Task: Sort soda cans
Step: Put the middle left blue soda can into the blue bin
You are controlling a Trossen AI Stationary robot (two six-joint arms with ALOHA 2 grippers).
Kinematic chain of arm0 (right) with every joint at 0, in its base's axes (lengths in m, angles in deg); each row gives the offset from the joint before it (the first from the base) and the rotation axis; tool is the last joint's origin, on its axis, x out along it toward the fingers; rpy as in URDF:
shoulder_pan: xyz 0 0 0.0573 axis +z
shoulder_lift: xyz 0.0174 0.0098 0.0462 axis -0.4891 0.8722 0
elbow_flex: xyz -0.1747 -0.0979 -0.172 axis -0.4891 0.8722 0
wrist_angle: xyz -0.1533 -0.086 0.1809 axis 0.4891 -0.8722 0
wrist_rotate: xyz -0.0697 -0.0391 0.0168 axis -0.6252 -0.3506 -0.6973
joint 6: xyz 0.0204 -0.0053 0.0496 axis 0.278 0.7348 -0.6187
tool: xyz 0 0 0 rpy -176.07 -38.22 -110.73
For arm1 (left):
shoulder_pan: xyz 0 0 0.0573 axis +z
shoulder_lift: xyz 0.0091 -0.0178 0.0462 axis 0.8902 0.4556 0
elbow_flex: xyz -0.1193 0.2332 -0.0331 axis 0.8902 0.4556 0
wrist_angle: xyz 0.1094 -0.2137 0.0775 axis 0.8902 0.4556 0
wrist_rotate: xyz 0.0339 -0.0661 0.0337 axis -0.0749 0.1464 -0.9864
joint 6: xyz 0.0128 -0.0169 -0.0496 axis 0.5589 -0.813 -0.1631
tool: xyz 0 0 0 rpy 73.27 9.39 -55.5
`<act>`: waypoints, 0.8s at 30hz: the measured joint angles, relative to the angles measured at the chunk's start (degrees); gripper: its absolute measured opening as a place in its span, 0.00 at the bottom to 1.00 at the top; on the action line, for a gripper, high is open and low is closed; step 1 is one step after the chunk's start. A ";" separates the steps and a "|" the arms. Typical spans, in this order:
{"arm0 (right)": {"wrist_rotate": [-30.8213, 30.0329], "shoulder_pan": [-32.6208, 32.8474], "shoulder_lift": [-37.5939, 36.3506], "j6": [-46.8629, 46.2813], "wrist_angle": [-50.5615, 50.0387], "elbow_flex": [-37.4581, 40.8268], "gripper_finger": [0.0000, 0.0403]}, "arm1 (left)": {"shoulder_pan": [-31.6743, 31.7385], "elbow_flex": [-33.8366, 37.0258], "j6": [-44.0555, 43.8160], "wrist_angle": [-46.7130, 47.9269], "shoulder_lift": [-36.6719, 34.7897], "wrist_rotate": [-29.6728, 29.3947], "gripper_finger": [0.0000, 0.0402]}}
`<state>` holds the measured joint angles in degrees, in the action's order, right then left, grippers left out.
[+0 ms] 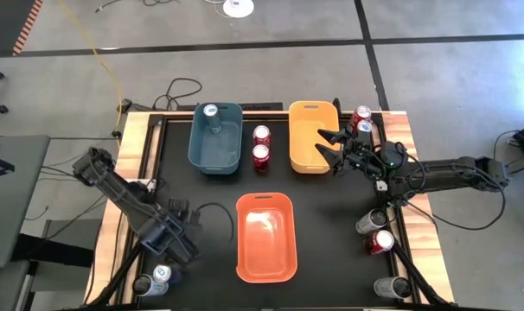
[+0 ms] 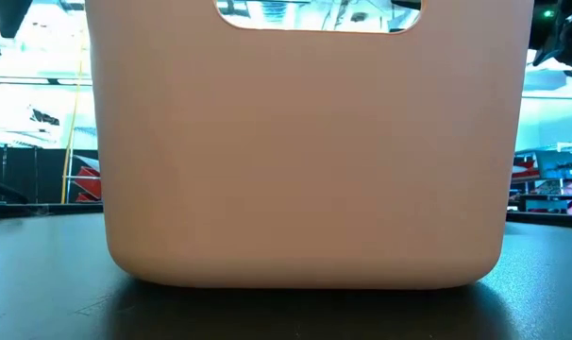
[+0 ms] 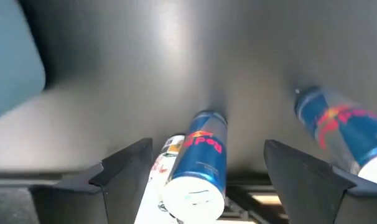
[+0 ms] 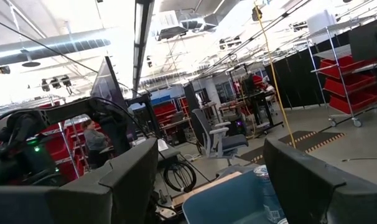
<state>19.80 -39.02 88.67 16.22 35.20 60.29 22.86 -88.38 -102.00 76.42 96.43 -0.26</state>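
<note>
My left gripper (image 1: 169, 255) hangs open over the table's near left corner, pointing down. In the left wrist view its fingers stand on either side of an upright blue soda can (image 3: 198, 168) without touching it; a second blue can (image 3: 338, 130) stands beside it. My right gripper (image 1: 331, 147) waits open above the yellow bin (image 1: 313, 164). One can (image 1: 211, 111) stands in the blue bin (image 1: 216, 155). Two red cans (image 1: 261, 143) stand between the blue and yellow bins.
An orange bin (image 1: 265, 259) sits at the near middle and fills the low view (image 2: 305, 142). More cans stand at the far right (image 1: 362, 121) and along the near right edge (image 1: 376, 231). A black cable curves over the tabletop between the left arm and the orange bin.
</note>
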 joint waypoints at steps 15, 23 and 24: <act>0.00 0.00 0.00 0.04 -0.07 0.00 0.76 | -1.52 4.12 5.85 0.02 -0.46 1.23 0.75; 0.00 0.00 0.00 0.15 -0.13 0.00 0.76 | -1.31 9.88 7.21 0.00 -0.44 1.55 0.75; 0.00 0.00 0.00 0.17 -0.13 0.00 0.76 | -1.33 10.44 7.59 -0.08 -0.67 1.68 0.75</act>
<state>19.80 -39.02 88.67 16.40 35.07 60.29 21.53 -77.94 -94.42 76.34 95.76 1.42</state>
